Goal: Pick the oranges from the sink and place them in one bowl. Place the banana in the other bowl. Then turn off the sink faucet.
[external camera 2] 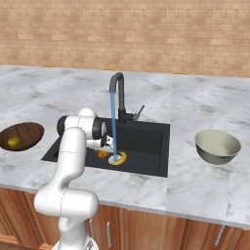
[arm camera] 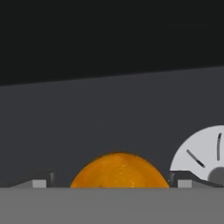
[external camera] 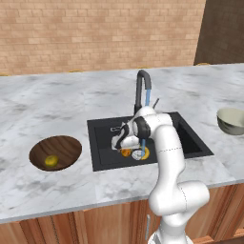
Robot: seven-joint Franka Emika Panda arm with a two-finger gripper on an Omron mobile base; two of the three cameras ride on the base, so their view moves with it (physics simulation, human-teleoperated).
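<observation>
We note the black rectangular sink (external camera: 102, 138) set in the white-grey marble counter (external camera: 47, 105), with the tall dark grey gooseneck faucet (external camera: 142, 83) running: a blue stream falls from its spout to the round silver drain (arm camera: 205, 153), so the shut-off is not yet done. The wide dark brown wooden bowl (external camera: 64, 143) on the left holds the duller yellow-green orange (external camera: 51, 160), which we count as one of two oranges placed. The deeper pale grey-beige bowl (external camera 2: 218, 145) on the right looks empty to us. The gripper (arm camera: 111, 183) is down in the basin with its jaws spread wide, one tip on each side of the bright orange fruit (arm camera: 119, 170), not closed on it. The curved yellow banana (external camera 2: 121, 157) lies on the sink floor near the drain. We judge the second orange, the banana and the faucet remain.
</observation>
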